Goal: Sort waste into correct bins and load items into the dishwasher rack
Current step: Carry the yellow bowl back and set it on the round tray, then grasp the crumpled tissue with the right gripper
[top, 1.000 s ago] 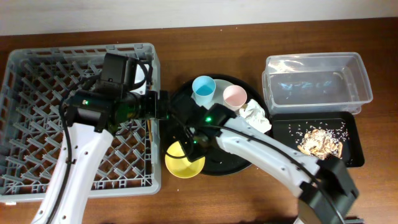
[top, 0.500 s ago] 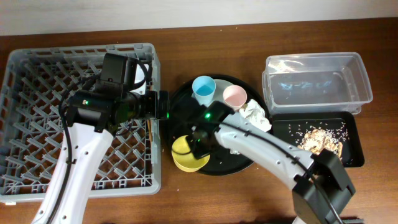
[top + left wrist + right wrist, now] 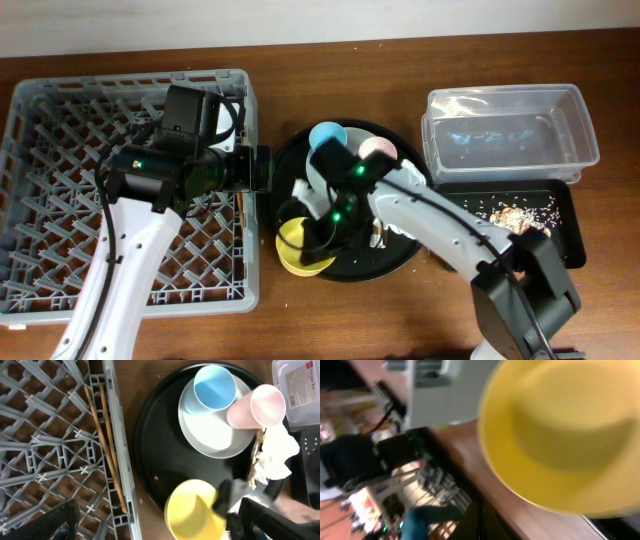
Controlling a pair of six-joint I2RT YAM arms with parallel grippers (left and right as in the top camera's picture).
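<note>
The yellow bowl point(image 3: 298, 248) point(image 3: 192, 515) point(image 3: 560, 435) sits at the front left rim of the round black tray point(image 3: 285, 160). My right gripper point(image 3: 322, 232) point(image 3: 480, 517) is shut at the bowl's right side, and nothing shows between its fingers. My left gripper point(image 3: 262, 170) point(image 3: 157, 512) hangs open over the right edge of the dishwasher rack point(image 3: 60, 130). The chopsticks point(image 3: 106, 445) lie in the rack along that edge. The blue cup point(image 3: 215, 386), pink cup point(image 3: 257, 406) and plate point(image 3: 210, 437) are on the tray, with the napkin point(image 3: 277, 452) beside them.
At the right stand the clear tub point(image 3: 510, 125) and, in front of it, the shallow black tray point(image 3: 565, 235) holding beige food scraps point(image 3: 515, 215). My right arm crosses the round tray and hides much of the plate and napkin from above.
The bowl has slid a little up and right onto the round tray. My right wrist has turned beside the bowl and its fingers have closed fully. The left arm has not moved.
</note>
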